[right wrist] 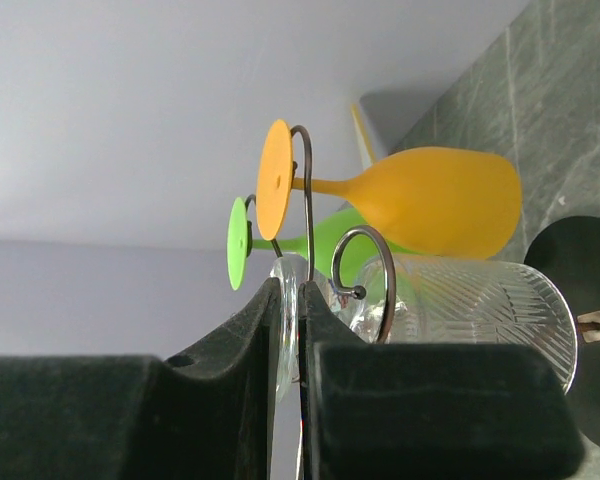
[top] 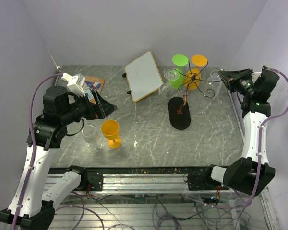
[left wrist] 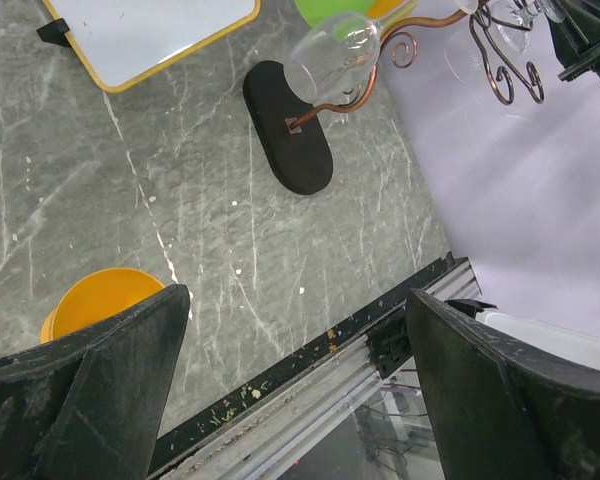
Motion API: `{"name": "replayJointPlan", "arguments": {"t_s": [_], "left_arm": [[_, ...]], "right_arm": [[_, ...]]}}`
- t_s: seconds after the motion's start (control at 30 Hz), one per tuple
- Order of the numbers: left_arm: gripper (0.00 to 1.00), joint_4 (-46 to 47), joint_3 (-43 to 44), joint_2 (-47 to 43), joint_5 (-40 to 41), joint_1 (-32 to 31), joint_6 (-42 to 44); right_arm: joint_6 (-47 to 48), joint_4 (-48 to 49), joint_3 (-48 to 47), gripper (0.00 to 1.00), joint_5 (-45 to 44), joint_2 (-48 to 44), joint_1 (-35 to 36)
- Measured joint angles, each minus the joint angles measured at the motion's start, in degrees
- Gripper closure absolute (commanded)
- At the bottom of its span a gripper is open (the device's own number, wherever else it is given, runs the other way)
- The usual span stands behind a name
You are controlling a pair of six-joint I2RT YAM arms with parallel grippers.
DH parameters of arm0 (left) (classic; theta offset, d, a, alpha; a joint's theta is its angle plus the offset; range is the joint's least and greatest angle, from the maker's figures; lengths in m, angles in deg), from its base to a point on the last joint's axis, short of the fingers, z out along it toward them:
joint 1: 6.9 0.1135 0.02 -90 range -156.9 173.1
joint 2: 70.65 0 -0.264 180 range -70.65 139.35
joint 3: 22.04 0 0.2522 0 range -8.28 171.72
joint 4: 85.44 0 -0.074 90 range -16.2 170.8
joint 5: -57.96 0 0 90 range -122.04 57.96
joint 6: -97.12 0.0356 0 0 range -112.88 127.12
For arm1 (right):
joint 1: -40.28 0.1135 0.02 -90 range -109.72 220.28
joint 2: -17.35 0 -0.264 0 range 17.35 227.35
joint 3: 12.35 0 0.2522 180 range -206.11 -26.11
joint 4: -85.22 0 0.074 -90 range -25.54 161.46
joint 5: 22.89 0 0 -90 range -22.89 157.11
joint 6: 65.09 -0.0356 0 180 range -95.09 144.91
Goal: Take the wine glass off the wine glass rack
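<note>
The wine glass rack (top: 185, 98), copper wire on a black oval base (top: 179, 114), stands right of centre. A green glass (top: 178, 76), an orange glass (top: 194, 78) and two clear glasses hang from it. My right gripper (top: 222, 75) is at the rack's right side. In the right wrist view the gripper (right wrist: 292, 295) is shut on the foot of a clear wine glass (right wrist: 475, 300), which still hangs in a wire hook (right wrist: 370, 265). My left gripper (top: 108, 106) is open and empty, far left of the rack, and also shows in the left wrist view (left wrist: 295, 300).
An orange glass (top: 111, 132) and a clear glass (top: 90, 134) stand upright on the table under my left gripper. A yellow-framed whiteboard (top: 144, 75) lies at the back centre, close to the rack. A printed box (top: 94, 85) lies at the back left.
</note>
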Motion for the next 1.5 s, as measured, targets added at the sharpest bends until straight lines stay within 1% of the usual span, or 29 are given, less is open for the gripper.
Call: {"name": "replayJointPlan", "arguments": {"t_s": [0.27,0.47,0.7,0.93,1.1,1.5], "left_arm": [[0.00,0.04,0.00,0.07,0.00,0.00,0.00],[0.00,0.46,-0.61,0.11,0.00,0.00,-0.24],[0.00,0.46,-0.66,0.17,0.00,0.00,-0.22],[0.00,0.46,-0.66,0.15,0.00,0.00,-0.22],[0.00,0.44,-0.66,0.15,0.00,0.00,-0.20],[0.00,0.35,-0.66,0.15,0.07,0.00,-0.17]], "right_arm": [[-0.46,4.15,0.17,1.00,5.51,3.08,0.24],[-0.33,5.33,-0.20,1.00,6.88,5.75,1.31],[-0.02,5.84,-3.23,1.00,7.02,8.57,2.86],[0.24,4.92,-5.40,1.00,4.63,8.94,3.50],[0.24,2.60,-6.82,1.00,0.68,9.53,3.87],[-0.24,1.95,-9.62,1.00,-6.60,12.22,3.82]]}}
